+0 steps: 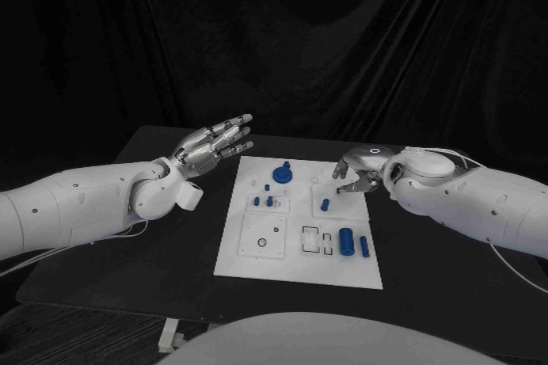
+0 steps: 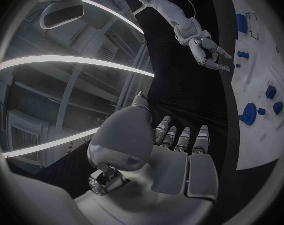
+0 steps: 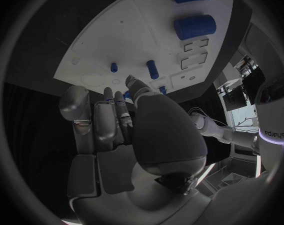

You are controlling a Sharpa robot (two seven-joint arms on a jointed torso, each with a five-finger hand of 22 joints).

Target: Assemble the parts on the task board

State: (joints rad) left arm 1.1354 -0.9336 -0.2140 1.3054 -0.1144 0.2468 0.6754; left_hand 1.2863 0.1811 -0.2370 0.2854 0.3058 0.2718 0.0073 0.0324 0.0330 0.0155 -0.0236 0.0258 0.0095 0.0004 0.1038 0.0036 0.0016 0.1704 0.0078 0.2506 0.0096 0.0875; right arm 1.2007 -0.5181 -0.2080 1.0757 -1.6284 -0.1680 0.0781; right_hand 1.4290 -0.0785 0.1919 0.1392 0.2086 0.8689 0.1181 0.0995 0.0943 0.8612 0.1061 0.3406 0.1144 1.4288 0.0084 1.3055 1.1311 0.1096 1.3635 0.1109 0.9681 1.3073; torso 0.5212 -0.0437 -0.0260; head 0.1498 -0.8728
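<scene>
- The task board (image 1: 299,222) lies flat in the middle of the black table (image 1: 423,254), between the two arms.
- Small blue parts (image 1: 325,206) stand or lie on the board: a round disc with a knob (image 1: 282,175) near the far edge, short pegs in the middle, and a thick cylinder (image 1: 346,240) beside a thinner rod (image 1: 364,247) toward the near right corner.
- The parts look like hard, light plastic; I judge them stiff and smooth, so prone to slip or roll. The cylinder is best pinched across its round sides at mid-length, the pegs by their tops.
- The right hand (image 1: 356,175) hovers over the board's far right part, fingers curled downward near a peg; whether they touch or pinch anything I cannot tell.
- The left hand (image 1: 211,149) is raised just off the board's far left corner, fingers extended and slightly apart, holding nothing.
</scene>
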